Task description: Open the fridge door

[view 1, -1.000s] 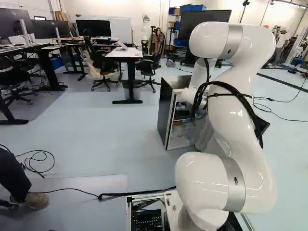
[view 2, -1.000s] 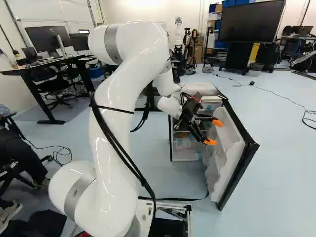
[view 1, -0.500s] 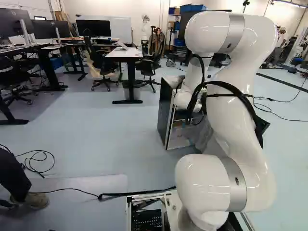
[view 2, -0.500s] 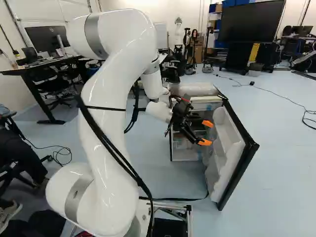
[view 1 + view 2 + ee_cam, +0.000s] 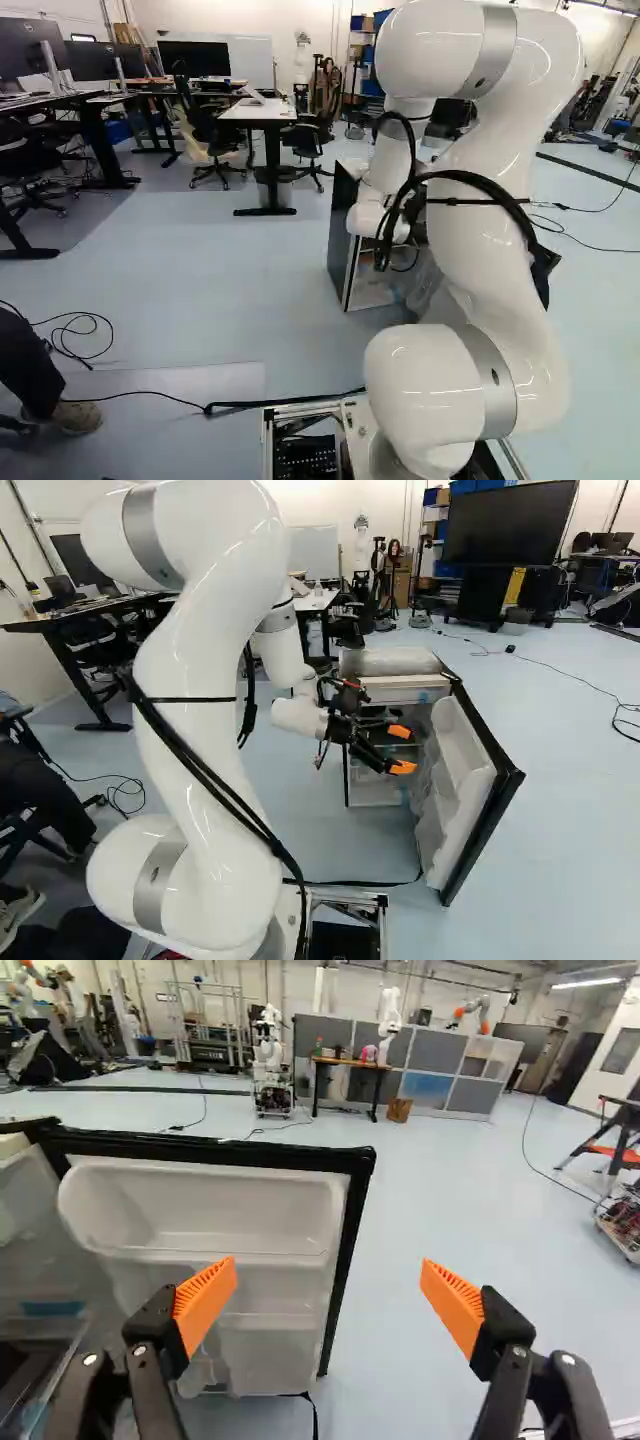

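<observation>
Right base view: one arm (image 5: 210, 710), drawn back from its place a second ago; one claw (image 5: 401, 750), carried back with it, now nearer the open front of the fridge (image 5: 388, 693) and farther from the lining of the door (image 5: 462, 780). Fridge and door: positions unchanged, the body on the floor ahead of the base, the door swung wide on the side away from the arm. Meaning for the task, as judged: opening essentially done, the claw withdrawing; remaining care, to keep the fingers from snagging the door bins or pushing the door shut. Wrist view: claw fingers spread well apart, orange pads (image 5: 205, 1305) facing each other, nothing clamped; the upper door bin (image 5: 205, 1210) and the door's dark free edge ahead, neither gripped. Supplied by this view only: the clear state of the grip. Left base view: the fridge's dark outer side panel (image 5: 343, 230), which the right base view does not display; claw hidden behind the arm, door largely so. Right base view again: door and fridge interior together, the opening angle plain.
</observation>
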